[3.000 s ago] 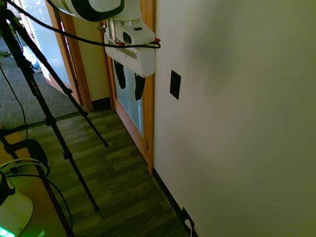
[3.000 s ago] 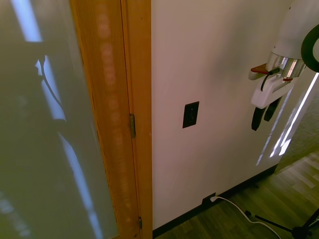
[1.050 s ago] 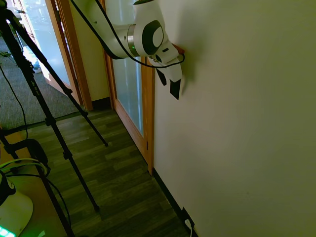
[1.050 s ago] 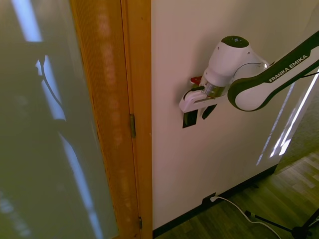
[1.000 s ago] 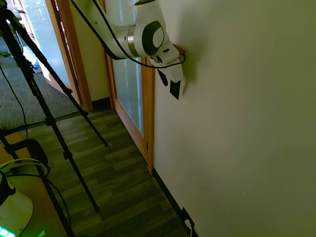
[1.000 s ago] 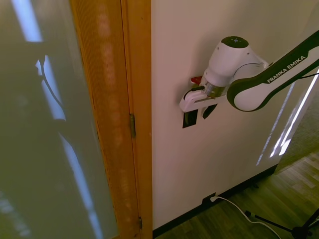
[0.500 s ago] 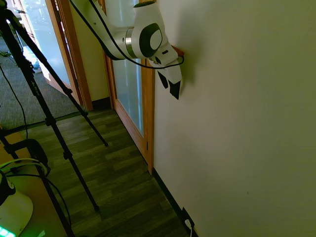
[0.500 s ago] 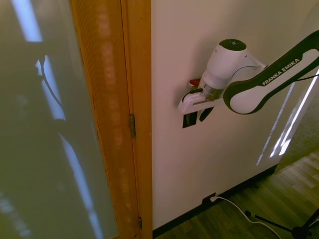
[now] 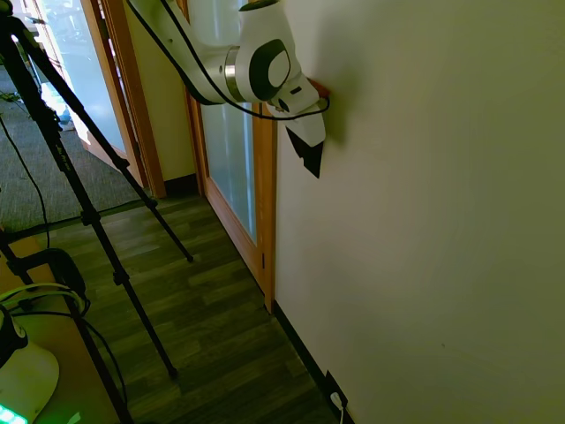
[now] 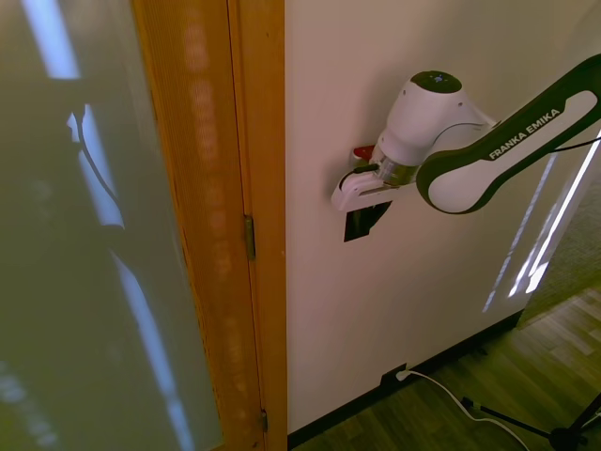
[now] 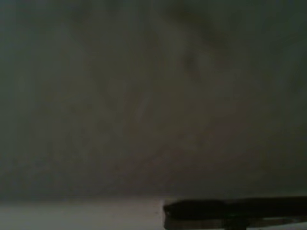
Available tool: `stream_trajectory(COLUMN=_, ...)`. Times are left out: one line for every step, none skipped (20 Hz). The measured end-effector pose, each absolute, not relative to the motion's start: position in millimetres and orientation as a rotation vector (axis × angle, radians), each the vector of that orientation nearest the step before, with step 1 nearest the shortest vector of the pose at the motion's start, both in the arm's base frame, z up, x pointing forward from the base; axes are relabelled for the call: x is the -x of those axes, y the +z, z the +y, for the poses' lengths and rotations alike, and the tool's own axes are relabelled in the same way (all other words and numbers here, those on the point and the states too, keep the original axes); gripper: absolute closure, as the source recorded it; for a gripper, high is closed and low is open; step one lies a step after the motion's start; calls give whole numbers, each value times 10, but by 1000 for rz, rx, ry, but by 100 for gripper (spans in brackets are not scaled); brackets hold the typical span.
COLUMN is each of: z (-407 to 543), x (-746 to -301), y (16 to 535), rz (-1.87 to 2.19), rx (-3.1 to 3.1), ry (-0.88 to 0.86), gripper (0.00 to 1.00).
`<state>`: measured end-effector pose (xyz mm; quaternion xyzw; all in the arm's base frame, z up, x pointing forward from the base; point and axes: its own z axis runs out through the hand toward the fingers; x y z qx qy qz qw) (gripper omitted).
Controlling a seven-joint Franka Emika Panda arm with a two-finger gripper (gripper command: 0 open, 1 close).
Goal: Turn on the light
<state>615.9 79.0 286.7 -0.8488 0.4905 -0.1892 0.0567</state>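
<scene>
Black switch plate (image 10: 358,224) is half hidden behind the claw (image 10: 368,213), held against the wall (image 10: 441,310) presumably to flip it; finger spread cannot be told.

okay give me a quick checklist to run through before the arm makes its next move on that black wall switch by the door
1. Gripper is at the switch plate, covering its upper part: ok.
2. Contact with the toggle itself: cannot tell, the toggle is hidden in both exterior views.
3. Jaws open or shut: cannot tell, they merge with the black plate.
4. Right plate targeted, not the outlet at the baseboard with the white plug: ok.
5. Arm stands apart from the wooden door frame: ok.
6. Light on: cannot tell, no lamp in view; the wrist view is dark and blurred.
</scene>
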Motion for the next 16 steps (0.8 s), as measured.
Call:
stream_trajectory(z=789, x=-6159, y=2867, rz=1487, rx=2575, ry=-574, gripper=100)
stream_trajectory(z=783, x=-6160, y=2868, rz=1488, rx=2575, ry=-575, gripper=100)
stream_trajectory(z=775, x=-6160, y=2867, rz=1488, rx=2578, ry=-575, gripper=100)
stream_trajectory(z=771, x=-6160, y=2872, rz=1488, rx=2580, ry=-575, gripper=100)
stream_trajectory(z=774, x=-6158, y=2877, rz=1488, rx=2580, ry=-575, gripper=100)
stream_trajectory(z=774, x=-6155, y=2883, rz=1489, rx=2579, ry=-575, gripper=100)
stream_trajectory(z=779, x=-6150, y=2899, rz=1487, rx=2579, ry=-578, gripper=100)
stream_trajectory(z=778, x=-6141, y=2933, rz=1488, rx=2576, ry=-583, gripper=100)
stream_trajectory(z=774, x=-6133, y=2994, rz=1487, rx=2567, ry=-595, gripper=100)
stream_trajectory(z=769, x=-6123, y=3072, rz=1488, rx=2558, ry=-608, gripper=100)
stream_trajectory(z=774, x=-6099, y=3120, rz=1491, rx=2551, ry=-613, gripper=100)
stream_trajectory(z=776, x=-6068, y=3176, rz=1496, rx=2542, ry=-622, gripper=100)
stream_trajectory(z=760, x=-6033, y=3248, rz=1499, rx=2534, ry=-638, gripper=100)
stream_trajectory(z=740, x=-5987, y=3328, rz=1503, rx=2526, ry=-652, gripper=100)
stream_trajectory(z=719, x=-5929, y=3414, rz=1508, rx=2519, ry=-663, gripper=100)
stream_trajectory(z=701, x=-5869, y=3490, rz=1514, rx=2511, ry=-677, gripper=100)
